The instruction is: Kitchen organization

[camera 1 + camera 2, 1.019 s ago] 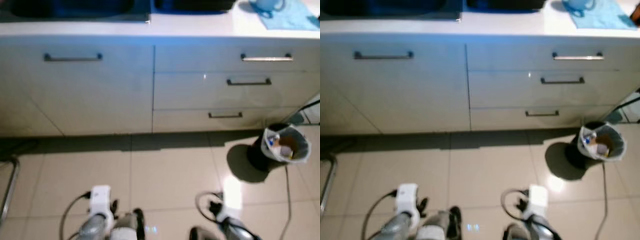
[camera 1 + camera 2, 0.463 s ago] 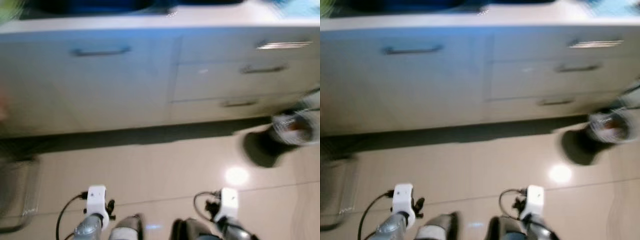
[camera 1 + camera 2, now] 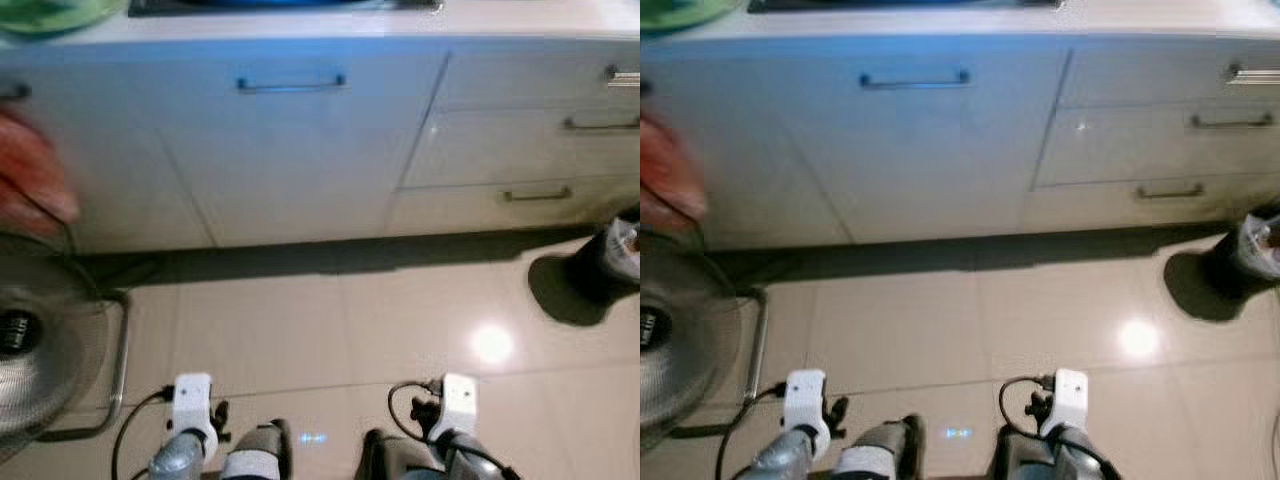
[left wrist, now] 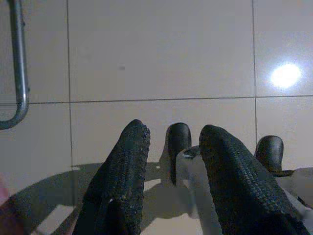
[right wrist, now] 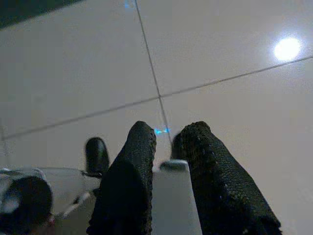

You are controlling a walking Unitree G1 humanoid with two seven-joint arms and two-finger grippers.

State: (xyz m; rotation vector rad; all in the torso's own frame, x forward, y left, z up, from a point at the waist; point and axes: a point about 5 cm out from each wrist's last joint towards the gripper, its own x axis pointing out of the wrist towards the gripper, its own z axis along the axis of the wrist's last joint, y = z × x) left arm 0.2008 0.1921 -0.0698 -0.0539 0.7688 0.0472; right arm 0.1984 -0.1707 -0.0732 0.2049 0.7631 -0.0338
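While both arms hang idle over the beige tiled floor [image 3: 330, 330], left gripper [image 4: 168, 161] fingers apart, right gripper [image 5: 164, 161] fingers slightly apart, both empty. White handled kitchen cabinets [image 3: 300, 150] ahead; round metal fan [image 3: 40, 350] left, black bin [image 3: 610, 265] right.

A white tabletop [image 3: 520, 18] runs across the far side above a row of white cabinet fronts, all shut. On its left end lies the rim of a green dish [image 3: 50, 14], cut off by the edge and blurred. Below, a wide door [image 3: 300, 160] carries one dark bar handle [image 3: 291, 85] near its top. To its right are three stacked drawers [image 3: 500, 150], each with a bar handle; the top one's handle [image 3: 625, 74] glints. A dark bin [image 3: 612, 262] with a pale liner stands on the tiled floor just before the lowest drawer, at the right edge.
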